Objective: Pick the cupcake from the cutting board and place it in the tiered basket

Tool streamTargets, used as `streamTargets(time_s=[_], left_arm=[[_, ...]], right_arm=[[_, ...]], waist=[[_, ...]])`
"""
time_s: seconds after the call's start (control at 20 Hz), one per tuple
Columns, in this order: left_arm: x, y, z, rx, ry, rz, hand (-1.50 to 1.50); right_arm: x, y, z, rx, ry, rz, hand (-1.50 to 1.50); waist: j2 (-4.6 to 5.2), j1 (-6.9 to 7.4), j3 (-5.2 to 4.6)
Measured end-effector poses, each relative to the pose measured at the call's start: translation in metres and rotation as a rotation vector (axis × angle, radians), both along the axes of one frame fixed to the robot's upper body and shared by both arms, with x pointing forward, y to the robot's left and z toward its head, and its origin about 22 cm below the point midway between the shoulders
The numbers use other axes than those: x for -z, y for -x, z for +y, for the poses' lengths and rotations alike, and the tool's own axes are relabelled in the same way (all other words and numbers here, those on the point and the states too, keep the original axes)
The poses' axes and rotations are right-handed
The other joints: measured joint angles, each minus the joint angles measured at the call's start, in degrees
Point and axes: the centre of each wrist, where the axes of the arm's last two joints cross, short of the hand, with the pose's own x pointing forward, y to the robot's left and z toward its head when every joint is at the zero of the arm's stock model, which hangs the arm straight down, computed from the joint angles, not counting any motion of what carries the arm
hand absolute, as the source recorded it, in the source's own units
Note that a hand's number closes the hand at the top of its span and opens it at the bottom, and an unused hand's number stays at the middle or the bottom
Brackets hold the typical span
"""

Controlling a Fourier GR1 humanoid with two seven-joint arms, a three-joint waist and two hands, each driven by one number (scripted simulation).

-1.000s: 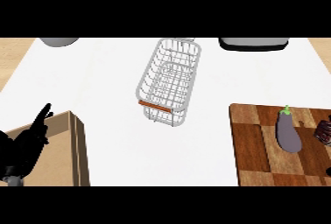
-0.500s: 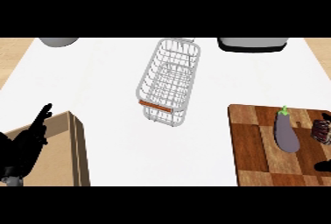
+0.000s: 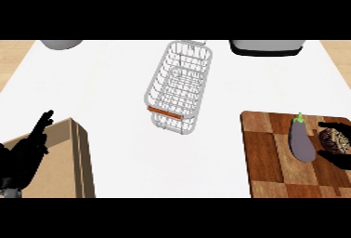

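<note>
The cupcake (image 3: pixel 334 140) is seen on the wooden cutting board (image 3: pixel 267 153), at its right side near the view's right edge, just beside the purple eggplant (image 3: pixel 302 141). The right hand (image 3: pixel 337 158) is curled round the cupcake, with fingers (image 3: pixel 332 124) above it and the thumb below; compared with the frame half a second earlier, the hand is closed more tightly about the cupcake, which has shifted left on the board. The tiered basket (image 3: pixel 177 88), of white wire with an orange-brown handle strip, is placed on the white counter (image 3: pixel 116 102) well apart from the board, unchanged in position. The left hand (image 3: pixel 31 148) is held at the lower left over a wooden box (image 3: pixel 68 158), its fingers straight and pressed together, pointing upward, as before. A grey bowl (image 3: pixel 61 44) and a dark appliance (image 3: pixel 266 47) are cut by the upper edge
</note>
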Motion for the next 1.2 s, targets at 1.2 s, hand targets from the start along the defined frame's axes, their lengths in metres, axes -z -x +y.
streamTargets(time_s=[1.2], left_arm=[[-0.017, -0.018, -0.01, 0.083, -0.001, 0.014, 0.0]], right_arm=[[-0.044, -0.052, 0.133, -0.034, 0.321, -0.315, 1.5]], waist=[[0.33, 6.87, -1.03]])
